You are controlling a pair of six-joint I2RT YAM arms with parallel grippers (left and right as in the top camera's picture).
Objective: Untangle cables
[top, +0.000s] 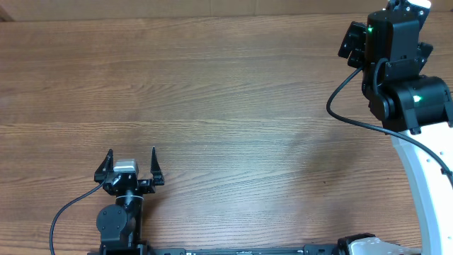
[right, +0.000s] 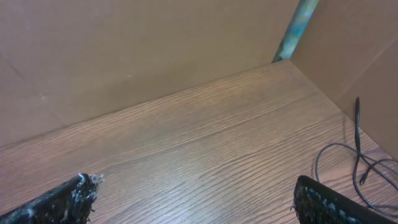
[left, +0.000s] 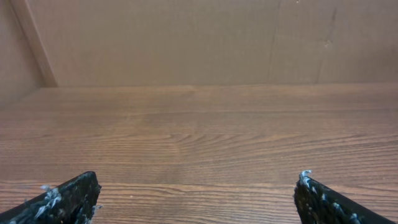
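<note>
1. The left arm (top: 120,219) sits at the near edge of the table (top: 233,106), toward the near left corner.
2. A thick black wire (top: 67,212) bends from this arm down to the near edge.
3. The left fingers (top: 154,159) point at the far edge. They are spread wide apart and hold nothing. Only brown wood shows between them.
4. The right arm (top: 400,71) is at the far right corner of the table. It is black with small green lights, and its white part runs along the right edge.
5. Another thick wire (top: 340,88) loops out from this arm over the wood.
6. The right fingers (right: 329,202) show in their own wrist view and from overhead. They are wide apart too, and they hold nothing.
7. The cables (right: 357,124) lie on the table, just beside one of the right fingers and a bit past it. They are close to the table edge where a brown wall (right: 155,56) stands. They touch no finger.
8. The cables are thin and black. A few strands curve and cross over each other. One strand's end sticks up in front of the wall. I cannot tell if they are knotted.
9. Farthest off, two brown walls meet at a table corner, with a blue-green strip (right: 297,28) standing there.
</note>
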